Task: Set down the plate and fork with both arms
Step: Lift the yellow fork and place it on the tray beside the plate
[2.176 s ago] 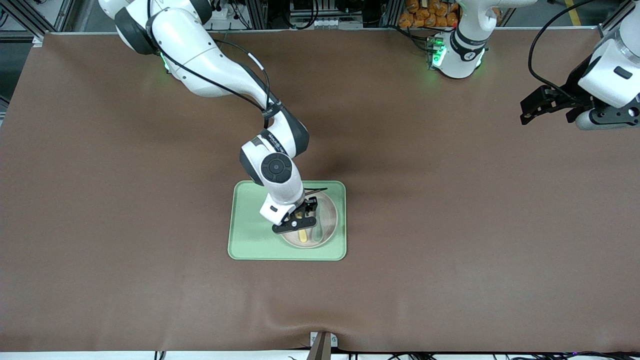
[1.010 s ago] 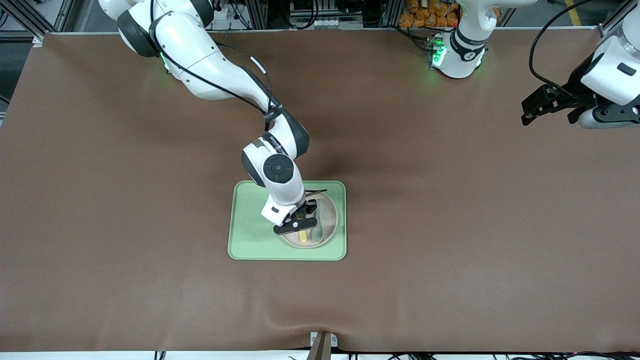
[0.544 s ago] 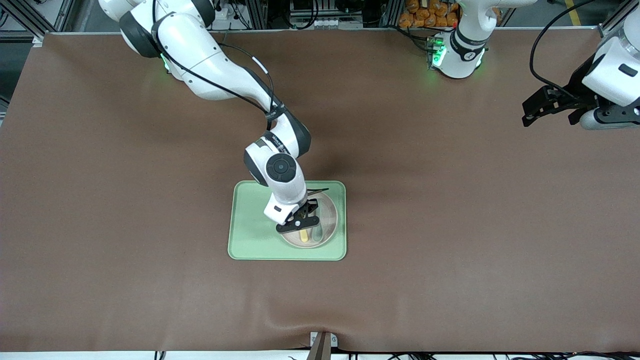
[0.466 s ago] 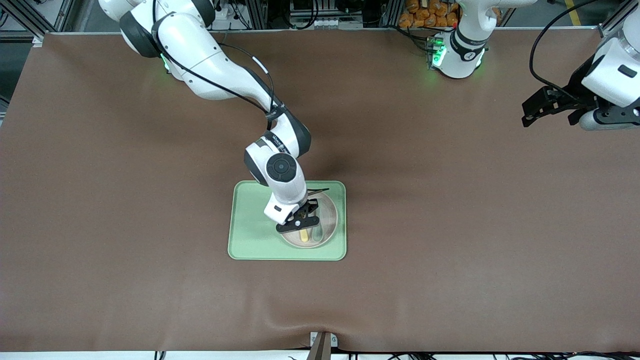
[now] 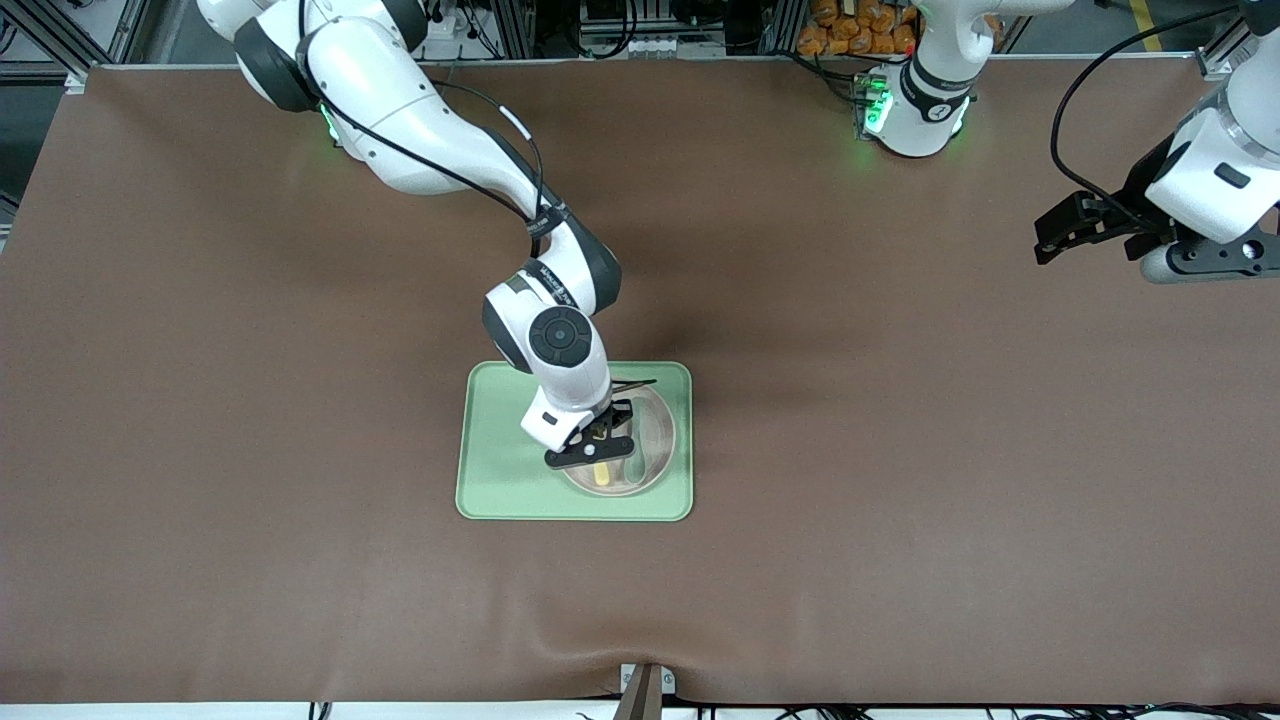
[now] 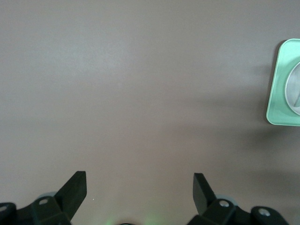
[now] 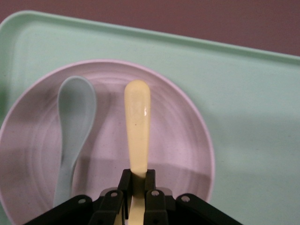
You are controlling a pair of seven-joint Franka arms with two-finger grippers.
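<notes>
Right end effector (image 5: 597, 446) is hanging over the plate (image 5: 655, 455), fingers pinched tight on the fork (image 7: 137, 125). Right wrist view shows the pads clamped around the narrow neck of the fork, rounded handle end sticking out past the fingertips over the plate's middle. Gripping it there is keeping the handle free, so it looks like it can go down flat without the fingers hitting the rim.

Whether the fork is touching the plate I can't tell; it's sitting very low over it.

Muted green spoon (image 7: 72, 133) is lying in the plate just beside the fork, roughly parallel, apart from it. Not much side room, so a skewed release could knock the spoon.

Plate is sitting on the light green tray (image 5: 500, 470), in the half toward the left arm's end, at mid-counter (image 5: 250, 500). The tray's other half is bare.

Left end effector (image 5: 1085, 222) is waiting up over bare counter at the left arm's end, well apart from the tray. Its fingers (image 6: 75, 187) are spread wide, holding nothing. Left wrist view is only catching a corner of the tray and plate.

My read: the plate is already placed and the fork is the step in hand.
</notes>
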